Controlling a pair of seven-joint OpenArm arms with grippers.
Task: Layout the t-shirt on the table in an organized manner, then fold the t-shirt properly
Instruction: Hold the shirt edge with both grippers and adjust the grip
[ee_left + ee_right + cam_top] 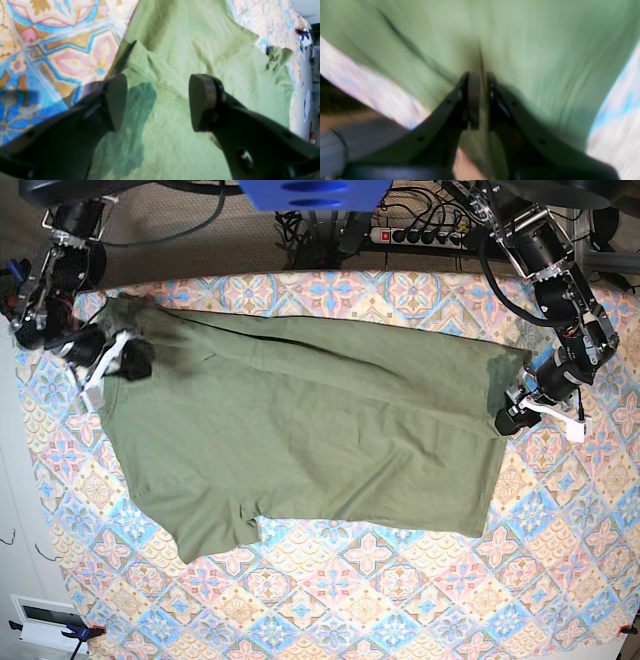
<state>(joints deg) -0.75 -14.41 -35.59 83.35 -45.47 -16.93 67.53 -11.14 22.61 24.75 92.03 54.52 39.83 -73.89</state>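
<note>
The olive-green t-shirt (300, 430) lies spread wide across the patterned table (400, 580), wrinkled along its far edge. At the base view's left end, my right gripper (125, 358) is shut on a raised pinch of the shirt. The right wrist view is blurred and shows the jaws (481, 100) pressed together on a thin fold of green cloth (532, 37). At the shirt's right end, my left gripper (512, 416) is open. In the left wrist view its pads (116, 100) stand wide apart well above the cloth (200, 37), with nothing between them.
A power strip with cables (420, 235) lies behind the table's far edge. A white box (45, 620) sits beyond the near left corner. Bare patterned cloth (62, 50) stretches in front of and to the right of the shirt.
</note>
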